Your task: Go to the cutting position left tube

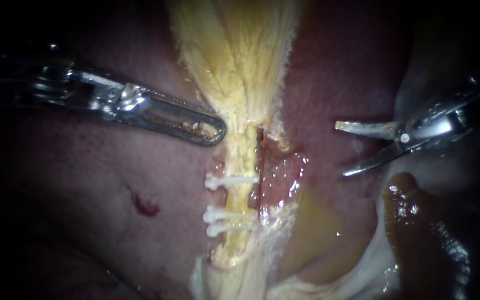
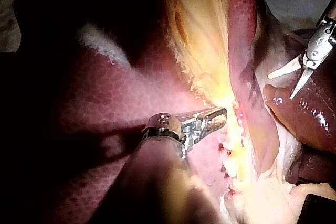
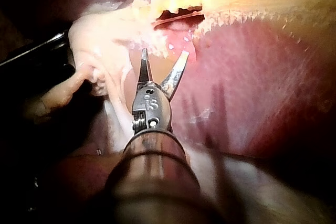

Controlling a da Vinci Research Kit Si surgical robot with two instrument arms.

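Note:
The left tube is a pale yellow strand running down from the fanned yellow gallbladder tissue. Three white clips cross it: one higher up and two close together below. A thin red-brown right tube lies alongside it. My right instrument has two blades standing open, well to the right of both tubes and touching neither; they also show open in its own view. My left instrument lies with its windowed jaws shut, tip at the yellow tissue's left edge above the clips.
Dark red liver surrounds the tubes, with a small bloody spot left of the clips. A glistening brown lobe and whitish tissue lie below the right instrument. Wet raw tissue sits between the right tube and the blades.

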